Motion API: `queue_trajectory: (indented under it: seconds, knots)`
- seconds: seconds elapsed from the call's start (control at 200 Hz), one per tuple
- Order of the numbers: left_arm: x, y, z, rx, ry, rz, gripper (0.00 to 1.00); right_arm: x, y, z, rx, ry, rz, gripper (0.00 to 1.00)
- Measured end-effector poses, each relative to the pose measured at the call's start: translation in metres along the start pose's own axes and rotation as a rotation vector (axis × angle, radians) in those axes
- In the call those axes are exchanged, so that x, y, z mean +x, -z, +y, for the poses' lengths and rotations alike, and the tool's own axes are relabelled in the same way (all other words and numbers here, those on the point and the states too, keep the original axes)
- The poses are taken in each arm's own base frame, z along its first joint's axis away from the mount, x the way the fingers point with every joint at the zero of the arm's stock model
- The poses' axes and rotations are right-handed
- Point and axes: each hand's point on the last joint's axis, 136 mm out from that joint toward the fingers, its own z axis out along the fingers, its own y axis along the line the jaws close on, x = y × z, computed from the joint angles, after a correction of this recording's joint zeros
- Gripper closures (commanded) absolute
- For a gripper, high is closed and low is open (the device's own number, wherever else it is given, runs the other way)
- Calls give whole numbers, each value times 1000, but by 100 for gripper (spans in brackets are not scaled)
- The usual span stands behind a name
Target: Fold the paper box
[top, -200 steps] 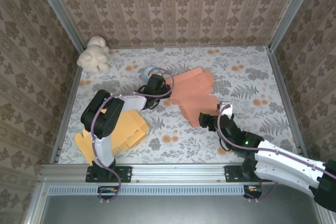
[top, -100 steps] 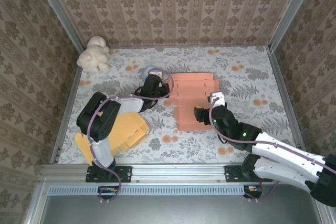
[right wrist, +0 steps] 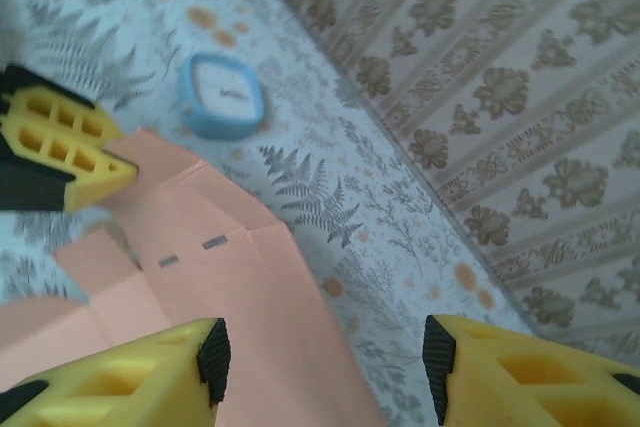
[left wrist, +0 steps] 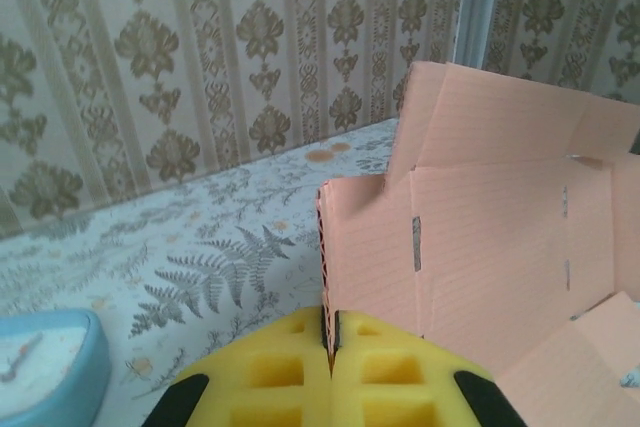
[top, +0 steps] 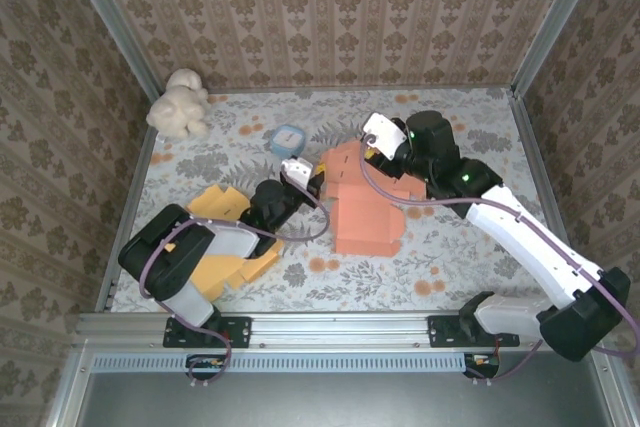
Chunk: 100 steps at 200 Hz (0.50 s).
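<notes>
Midway through a fold, the left claw (left wrist: 330, 321) is pinched shut on the left edge of the pink paper box (top: 365, 215). The box lies half-opened at the middle of the flowered bench (top: 470, 247), one flap standing up at its far side. The right claw (right wrist: 325, 355) hangs over that far side, jaws parted and gripping nothing, a pink panel just beneath its yellow fingers (right wrist: 120, 387).

The job now looks like one of anchoring and creasing. The left pinch should hold firm without dragging the sheet. The right claw would do best to settle on a single flap close to its scored line and turn it along that line. Both should keep clear of the blue dish (top: 288, 137) just beyond and the orange blank (top: 240, 242) lying to the left.
</notes>
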Motion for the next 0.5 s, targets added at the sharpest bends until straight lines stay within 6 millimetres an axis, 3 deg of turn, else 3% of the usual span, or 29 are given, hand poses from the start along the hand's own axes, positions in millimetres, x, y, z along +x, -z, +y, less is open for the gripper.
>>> queue_trajectory:
  seconds: [0.205,0.5]
  knots:
    - [-18,2,-21,-10,-167,-70,100,6,12,5,-134,287,68,42]
    - [-20,4,-18,-50,-237,-75,100,36,17,7,-218,423,164,42]
